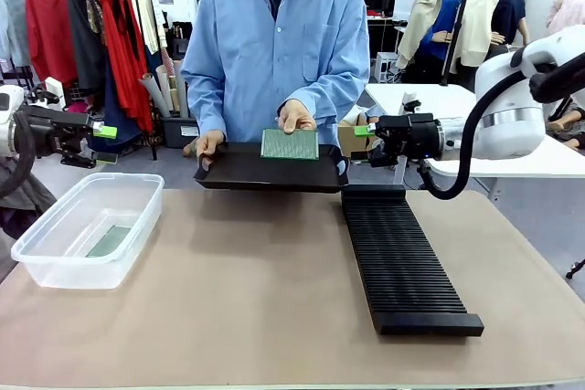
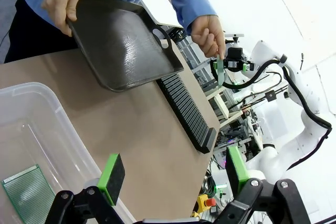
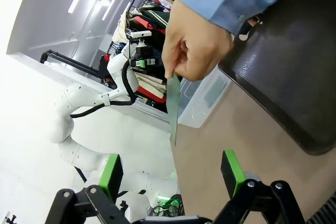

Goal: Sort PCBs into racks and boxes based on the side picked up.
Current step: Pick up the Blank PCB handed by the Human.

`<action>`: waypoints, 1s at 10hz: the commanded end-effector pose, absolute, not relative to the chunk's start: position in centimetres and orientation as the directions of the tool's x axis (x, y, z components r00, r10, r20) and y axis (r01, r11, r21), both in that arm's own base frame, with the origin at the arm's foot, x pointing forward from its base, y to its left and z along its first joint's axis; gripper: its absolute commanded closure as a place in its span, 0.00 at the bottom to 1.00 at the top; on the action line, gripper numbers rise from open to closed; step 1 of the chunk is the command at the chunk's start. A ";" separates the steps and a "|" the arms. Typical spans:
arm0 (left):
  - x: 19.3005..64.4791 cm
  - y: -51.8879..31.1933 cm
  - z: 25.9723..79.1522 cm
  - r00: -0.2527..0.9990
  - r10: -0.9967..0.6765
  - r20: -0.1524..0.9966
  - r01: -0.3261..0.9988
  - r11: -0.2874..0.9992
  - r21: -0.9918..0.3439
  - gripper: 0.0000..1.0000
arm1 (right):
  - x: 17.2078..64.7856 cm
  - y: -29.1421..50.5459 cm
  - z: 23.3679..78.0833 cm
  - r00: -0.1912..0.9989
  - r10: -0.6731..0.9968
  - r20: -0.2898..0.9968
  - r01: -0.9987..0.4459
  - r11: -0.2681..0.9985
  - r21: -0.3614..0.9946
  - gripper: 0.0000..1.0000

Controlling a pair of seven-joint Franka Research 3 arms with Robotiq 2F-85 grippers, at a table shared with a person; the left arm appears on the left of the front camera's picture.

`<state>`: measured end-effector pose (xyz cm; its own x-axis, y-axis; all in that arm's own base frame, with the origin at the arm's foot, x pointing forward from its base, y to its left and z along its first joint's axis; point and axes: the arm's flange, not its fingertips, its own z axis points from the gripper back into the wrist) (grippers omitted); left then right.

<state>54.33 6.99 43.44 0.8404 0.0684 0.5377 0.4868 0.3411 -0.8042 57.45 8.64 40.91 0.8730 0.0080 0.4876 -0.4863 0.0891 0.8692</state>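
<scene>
- green pcb (image 1: 290, 144) stands in the person's hand (image 1: 296, 117), far middle.
- left gripper (image 2: 174, 174) and right gripper (image 3: 171, 173): fingers apart.
- a weak pinch could drop it.

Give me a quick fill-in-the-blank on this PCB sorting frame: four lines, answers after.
1. The clear box holds exactly ____ PCB.
2. The slots of the black rack are all ____.
3. The left gripper and the right gripper both stand ____.
4. The person's hand holds another PCB upright over the shallow black ____.

Missing words: one; empty; open; tray.
</scene>
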 end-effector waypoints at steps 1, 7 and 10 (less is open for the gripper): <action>54.3 7.0 43.5 0.840 0.064 0.539 0.488 0.346 -0.801 0.00 | 58.9 10.3 40.7 0.858 -0.003 0.513 -0.511 0.080 0.856 0.00; 54.3 7.0 43.5 0.840 0.064 0.539 0.488 0.346 -0.801 0.00 | 60.3 13.9 40.3 0.848 -0.005 0.530 -0.529 0.062 0.847 0.00; 54.3 7.0 43.5 0.840 0.064 0.539 0.488 0.346 -0.801 0.00 | 61.2 15.8 39.8 0.848 -0.005 0.529 -0.529 0.043 0.848 0.00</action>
